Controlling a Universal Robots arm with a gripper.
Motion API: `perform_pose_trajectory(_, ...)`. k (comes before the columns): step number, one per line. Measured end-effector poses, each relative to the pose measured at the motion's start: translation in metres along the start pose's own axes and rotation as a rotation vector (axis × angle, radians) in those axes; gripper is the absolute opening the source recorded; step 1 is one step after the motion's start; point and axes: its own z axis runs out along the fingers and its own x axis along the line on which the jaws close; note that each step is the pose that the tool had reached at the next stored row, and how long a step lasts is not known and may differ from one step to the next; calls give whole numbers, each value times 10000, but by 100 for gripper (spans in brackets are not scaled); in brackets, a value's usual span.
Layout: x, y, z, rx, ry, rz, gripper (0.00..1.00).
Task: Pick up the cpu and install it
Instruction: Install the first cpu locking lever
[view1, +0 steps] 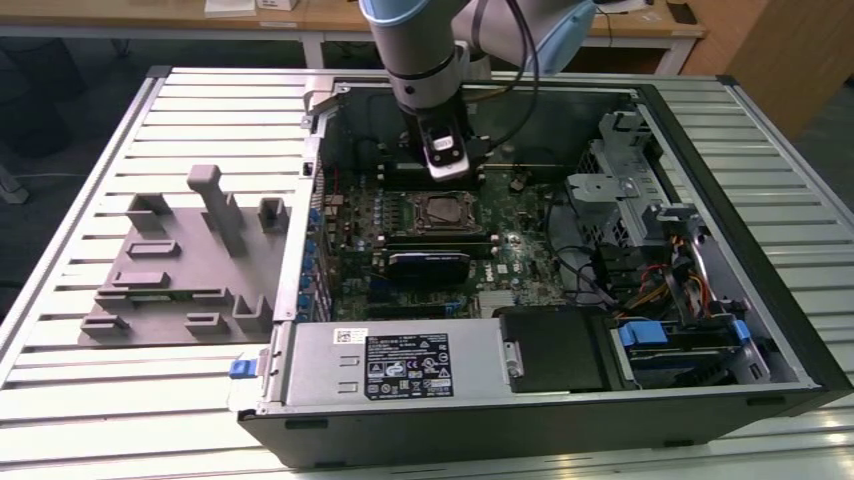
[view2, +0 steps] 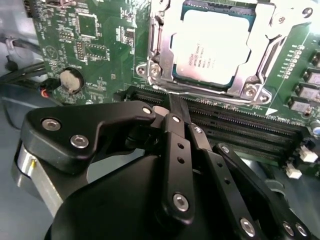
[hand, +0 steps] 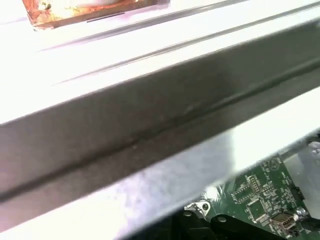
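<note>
While the gripper (view2: 172, 107) hangs just above the motherboard (view2: 100, 45) inside the computer case (view1: 747, 400), we find the cpu (view2: 212, 45) seated in its socket frame (view2: 260, 87), just beyond the fingertips and apart from them. We judge the fingers drawn together, holding nothing. Glare washes out the chip's top in the second wrist view. We note memory slots (view2: 240, 130) between tool and socket, and case walls close around.
</note>
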Motion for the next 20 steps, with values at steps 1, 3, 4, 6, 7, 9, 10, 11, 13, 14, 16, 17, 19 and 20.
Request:
perform_pose_trajectory(1,-4,5,-22,-1,1,1,11)
perform_pose_trajectory(3,-12,15,-62,-8,5,2,11)
perform_pose_trajectory(4,-16,19,-79,-10,6,3,11)
perform_pose_trajectory(6,-21,26,-105,-17,7,5,11)
perform_pose_trajectory(7,-21,26,-106,-18,7,5,11)
perform_pose_trajectory(9,-21,27,-107,-20,7,5,11)
perform_pose_trajectory(10,-22,27,-108,-18,7,5,11)
perform_pose_trajectory(11,-22,27,-109,-17,8,5,11)
perform_pose_trajectory(13,-22,27,-111,-18,8,5,11)
perform_pose_trajectory(14,-22,27,-111,-14,6,4,11)
perform_pose_trajectory(16,-23,26,-111,14,-5,-6,11)
perform_pose_trajectory(17,-23,25,-111,31,-11,-10,11)
perform_pose_trajectory(19,-25,22,-111,78,-29,-24,11)
perform_pose_trajectory(20,-26,20,-112,112,-39,-33,11)
